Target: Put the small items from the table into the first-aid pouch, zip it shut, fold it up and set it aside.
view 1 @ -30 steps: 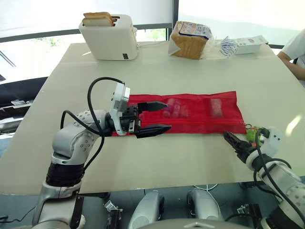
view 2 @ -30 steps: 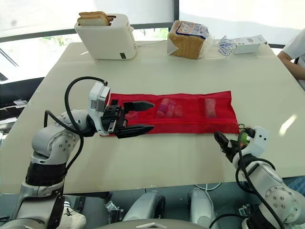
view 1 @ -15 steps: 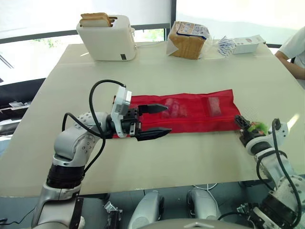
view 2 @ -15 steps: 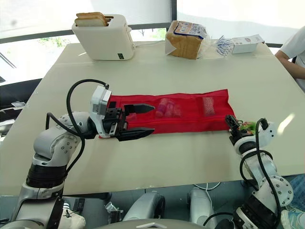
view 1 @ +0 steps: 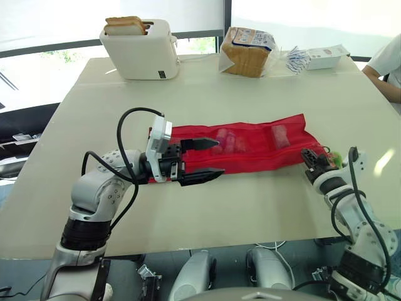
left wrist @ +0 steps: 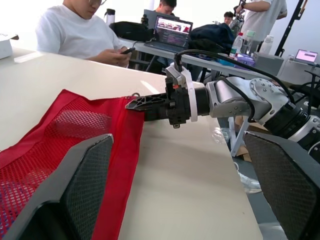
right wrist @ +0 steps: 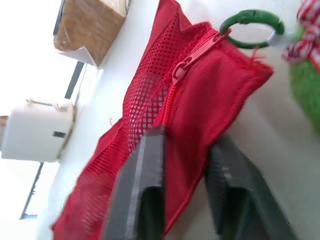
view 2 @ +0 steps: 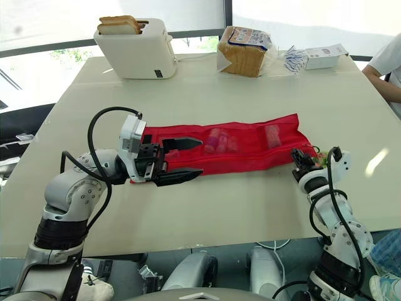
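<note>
A long red mesh first-aid pouch (view 1: pixel 250 147) lies across the table, with pink small items (view 1: pixel 229 141) showing through the mesh. My left gripper (view 1: pixel 219 157) hovers open over the pouch's left part, holding nothing. My right gripper (view 1: pixel 308 157) is at the pouch's right end, closing on the red fabric (right wrist: pixel 165 100) near the corner. In the right wrist view the zipper pull (right wrist: pixel 195 55) with its green ring (right wrist: pixel 252 27) lies just past the fingers (right wrist: pixel 150 170). A small green charm (view 1: pixel 335 158) lies beside that corner.
A white toaster (view 1: pixel 139 47) holding bread, a bagged loaf (view 1: pixel 247 50) and a white box (view 1: pixel 326 56) stand along the far edge. A person (view 1: pixel 388 63) sits at the far right corner. The table's front edge is close to my right arm.
My right gripper moved a short way onto the pouch's right end and is closing on the fabric, nudging that end. The left arm stayed put.
</note>
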